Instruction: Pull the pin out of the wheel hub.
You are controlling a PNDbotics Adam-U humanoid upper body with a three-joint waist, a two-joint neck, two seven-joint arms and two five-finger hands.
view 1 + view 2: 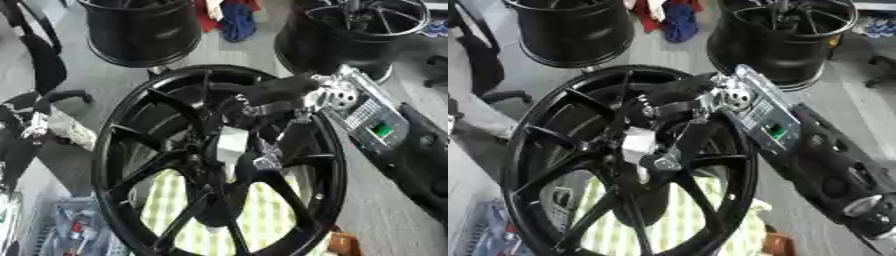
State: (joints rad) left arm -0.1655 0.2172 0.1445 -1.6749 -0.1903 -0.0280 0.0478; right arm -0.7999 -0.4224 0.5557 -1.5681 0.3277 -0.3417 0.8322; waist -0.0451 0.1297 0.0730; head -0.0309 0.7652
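Left eye view. The right robot hand is reaching in from the right across the rim of the wheel, its dark fingers curling toward the hub at the wheel's centre. Whether they are closing on anything cannot be told, because black fingers are overlapping black spokes. A pale, blocky piece is sitting at the hub; it may be the pin or its tag, but this is uncertain. The wheel is glossy black metal with slender forked spokes, standing over a green-checked cloth. The left robot hand is partly showing at the left edge.

Right eye view. The forearm is lying across the wheel's right rim, its silver perforated wrist just beside the spokes. Two more black wheels are standing at the far edge. Judged risks: the fingers may be slipping off a small smooth pin; an off-axis pull may be jamming it in its bore; the wrist may be catching a spoke and tipping the wheel.
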